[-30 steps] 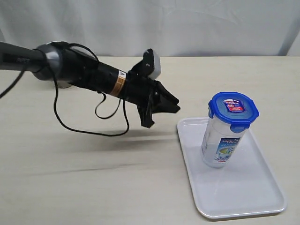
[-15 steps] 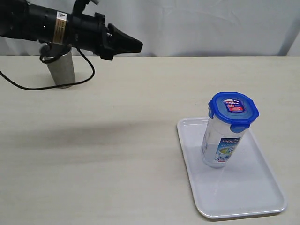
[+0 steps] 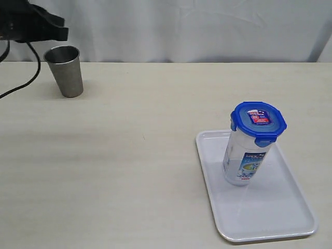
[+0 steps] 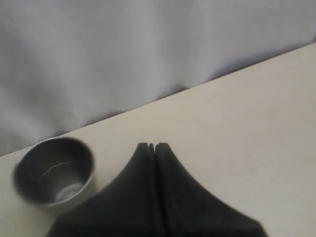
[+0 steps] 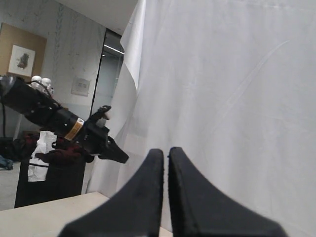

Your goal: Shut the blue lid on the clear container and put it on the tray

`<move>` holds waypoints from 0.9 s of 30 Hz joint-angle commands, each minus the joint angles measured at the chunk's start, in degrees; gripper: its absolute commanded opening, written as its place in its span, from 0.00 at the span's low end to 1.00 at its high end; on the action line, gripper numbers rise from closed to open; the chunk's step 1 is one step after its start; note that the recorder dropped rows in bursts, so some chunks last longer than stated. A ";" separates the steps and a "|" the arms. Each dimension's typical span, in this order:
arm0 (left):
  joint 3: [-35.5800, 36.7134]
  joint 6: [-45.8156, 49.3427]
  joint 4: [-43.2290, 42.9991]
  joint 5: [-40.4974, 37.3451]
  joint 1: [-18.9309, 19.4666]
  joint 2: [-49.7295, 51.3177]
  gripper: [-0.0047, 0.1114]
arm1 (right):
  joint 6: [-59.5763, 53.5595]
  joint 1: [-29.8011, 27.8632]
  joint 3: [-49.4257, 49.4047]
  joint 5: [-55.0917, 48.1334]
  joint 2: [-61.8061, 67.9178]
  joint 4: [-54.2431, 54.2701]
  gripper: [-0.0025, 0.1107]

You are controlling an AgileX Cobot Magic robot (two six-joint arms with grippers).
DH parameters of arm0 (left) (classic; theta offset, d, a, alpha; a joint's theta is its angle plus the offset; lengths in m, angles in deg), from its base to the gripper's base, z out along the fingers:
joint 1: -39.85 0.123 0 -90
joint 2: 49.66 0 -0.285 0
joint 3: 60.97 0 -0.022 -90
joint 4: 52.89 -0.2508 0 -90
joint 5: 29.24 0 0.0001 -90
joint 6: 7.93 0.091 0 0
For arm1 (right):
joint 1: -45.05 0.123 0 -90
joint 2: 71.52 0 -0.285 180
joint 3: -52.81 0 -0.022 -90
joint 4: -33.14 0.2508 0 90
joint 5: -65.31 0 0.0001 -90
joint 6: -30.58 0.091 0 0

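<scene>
At 4 o'clock the tray (image 3: 293, 220) is bearing the clear container (image 3: 243, 165), which is standing with the blue lid (image 3: 258, 120) sitting on top — its latch flaps are showing folded down. Tall and narrow, it is risking a topple from any knock. At 10 o'clock the left gripper (image 4: 152, 146), jaws together and empty, is hanging near the steel cup (image 3: 65, 70) — a careless swing could be tipping it. The right gripper (image 5: 162, 154) is showing jaws together too.

The left gripper (image 3: 61, 32) has left the scene's middle and pulled back and up toward ten o'clock, with only its tip in view. Its jaws, slightly parted before, now press together. The cup (image 3: 65, 70) stands uncovered.
</scene>
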 commanded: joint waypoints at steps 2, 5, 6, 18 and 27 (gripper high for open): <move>10.84 0.03 0.28 -12.88 0.07 -12.35 0.04 | 0.18 0.03 -0.26 -0.24 -0.18 0.06 0.06; 15.63 0.14 0.28 -14.12 0.07 -18.83 0.04 | 0.18 0.03 -0.26 -0.24 -0.18 0.06 0.06; 17.20 0.14 0.28 -14.12 0.07 -21.11 0.04 | 0.18 0.03 -0.26 -0.24 -0.18 0.06 0.06; 27.80 -0.23 0.28 -4.56 0.07 -43.64 0.04 | 0.18 0.03 -0.26 -0.24 -0.18 0.06 0.06; 27.80 -0.23 0.28 -3.80 0.07 -51.21 0.04 | 0.18 0.03 -0.26 -0.24 -0.18 0.06 0.06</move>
